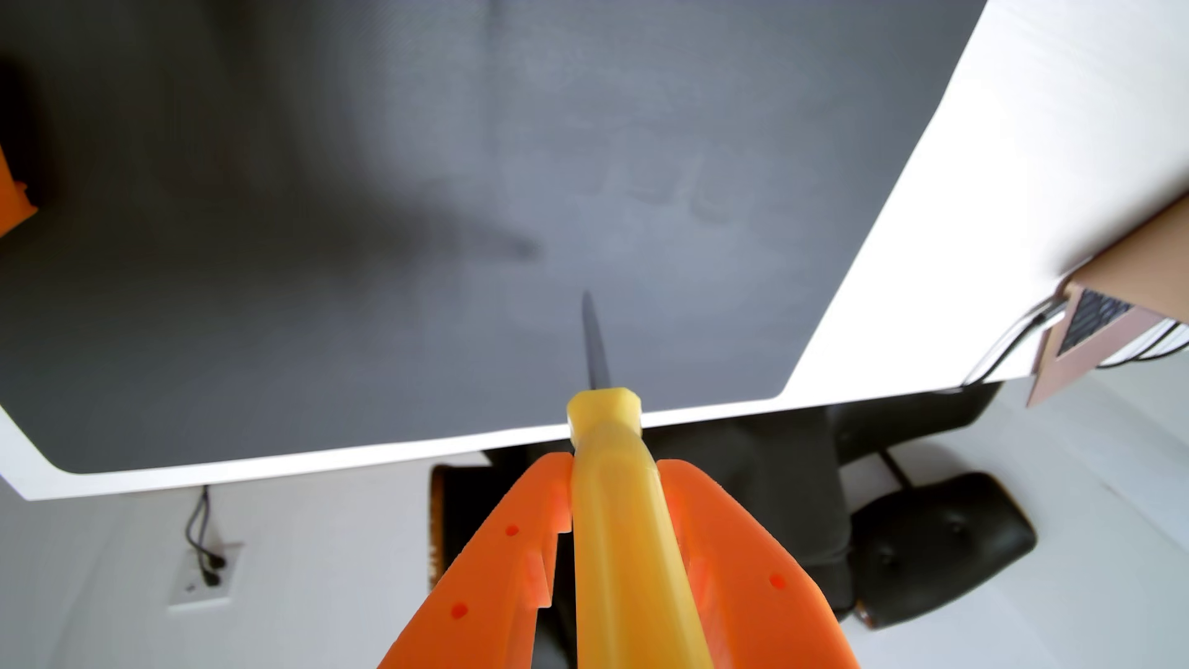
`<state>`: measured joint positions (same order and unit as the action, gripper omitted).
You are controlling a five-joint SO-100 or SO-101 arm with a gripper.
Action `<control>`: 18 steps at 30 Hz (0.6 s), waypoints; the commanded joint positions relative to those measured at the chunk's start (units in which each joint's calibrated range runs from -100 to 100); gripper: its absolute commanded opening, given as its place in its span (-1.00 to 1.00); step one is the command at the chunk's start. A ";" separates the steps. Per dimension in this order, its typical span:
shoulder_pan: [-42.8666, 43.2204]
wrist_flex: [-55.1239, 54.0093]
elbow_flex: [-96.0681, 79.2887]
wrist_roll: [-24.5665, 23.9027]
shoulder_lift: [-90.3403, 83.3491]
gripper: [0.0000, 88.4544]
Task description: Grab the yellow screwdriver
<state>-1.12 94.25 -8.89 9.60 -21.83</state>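
Note:
In the wrist view my orange gripper (614, 466) rises from the bottom edge, shut on the yellow screwdriver (621, 534). Its pale yellow handle runs up between the two fingers (515, 553), and the thin dark shaft pokes out beyond the handle's end, pointing away over the grey mat (386, 225). The screwdriver is lifted off the surface; its blurred shadow lies on the mat well above and left of the tip.
The grey mat lies on a white table (1004, 212) whose edge crosses the lower picture. A cardboard box (1145, 270) and cables sit at the right. An orange part (13, 199) shows at the left edge. Below, a dark chair (933, 547) and a wall socket (206, 572).

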 commanded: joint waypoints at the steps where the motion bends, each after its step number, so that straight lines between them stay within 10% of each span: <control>1: -0.21 0.48 1.83 0.01 -2.84 -0.98; 18: -0.46 1.34 1.92 -0.41 -6.58 -0.97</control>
<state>-1.12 95.99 -8.89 9.39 -26.92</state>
